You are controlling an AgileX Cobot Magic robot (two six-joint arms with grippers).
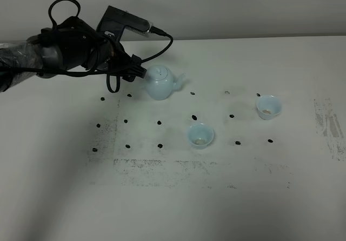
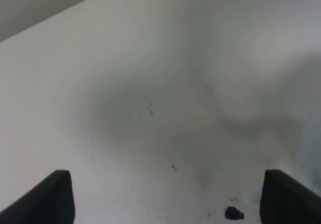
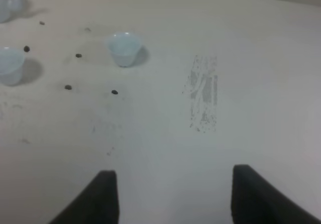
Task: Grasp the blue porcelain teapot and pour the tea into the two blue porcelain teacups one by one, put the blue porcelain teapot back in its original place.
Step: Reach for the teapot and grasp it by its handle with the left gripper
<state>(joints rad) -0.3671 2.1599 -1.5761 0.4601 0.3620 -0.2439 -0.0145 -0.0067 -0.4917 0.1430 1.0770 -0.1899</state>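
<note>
The step in hand is judged to be the approach to the blue porcelain teapot. It stands upright towards the back of the table, left of the two blue porcelain teacups. The nearer teacup is set in front and to the right of the teapot. The farther teacup stands well apart to the right.

The left gripper is placed just beside the teapot, on the side opposite the spout. In the left wrist view its fingers are spread wide with nothing between them, so the teapot is not yet held. The right gripper is likewise parted and empty, over bare table.

Procedure:
- The jaws are to be centred on the loop handle before closing, because the teapot appears off to one finger's side.
- A firm grip is advised, as glazed porcelain is likely to slip.
- The pot is to be lifted level, so that the lid is kept seated.

Limits of view:
- The handle is hidden behind the left gripper, and contact cannot be confirmed.
- The left wrist view is blurred, and the teapot is only a pale smear at its edge.
- The right gripper is absent from the exterior view.
- The tea level cannot be seen
</note>
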